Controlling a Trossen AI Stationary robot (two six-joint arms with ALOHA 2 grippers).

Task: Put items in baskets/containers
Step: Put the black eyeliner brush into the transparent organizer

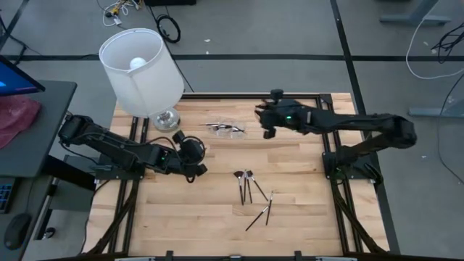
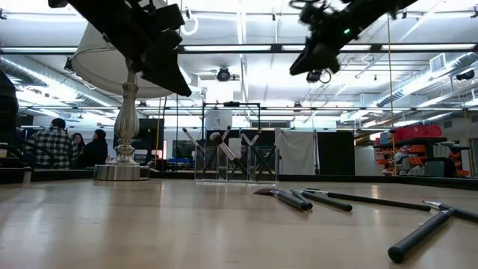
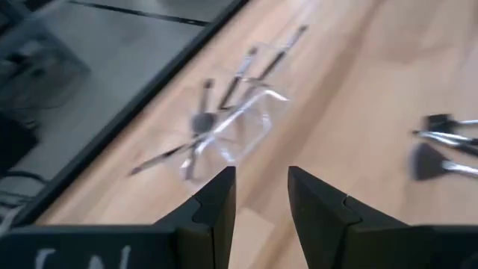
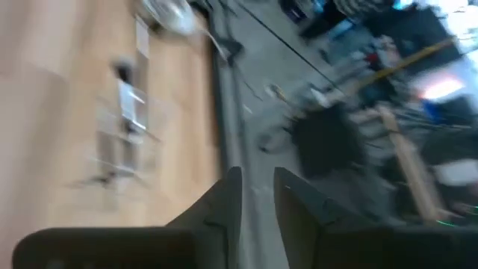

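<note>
The clear oblong container (image 1: 226, 129) stands on the table's far middle, with several dark brushes leaning in it (image 2: 235, 163). More brushes (image 1: 246, 185) lie loose on the wood nearer the front, two of them (image 1: 259, 212) closer to the near edge. My left gripper (image 1: 196, 154) hovers left of the loose brushes and near-left of the container, open and empty (image 3: 261, 196). My right gripper (image 1: 264, 122) hangs in the air just right of the container, its fingers narrowly open and empty (image 4: 258, 196).
A white-shaded lamp (image 1: 141, 69) on a metal foot (image 1: 166, 119) stands at the far left corner, close to the left arm. The table's black frame runs along its far and side edges. Bare wood lies between the container and the loose brushes. People sit in the room beyond (image 2: 52, 142).
</note>
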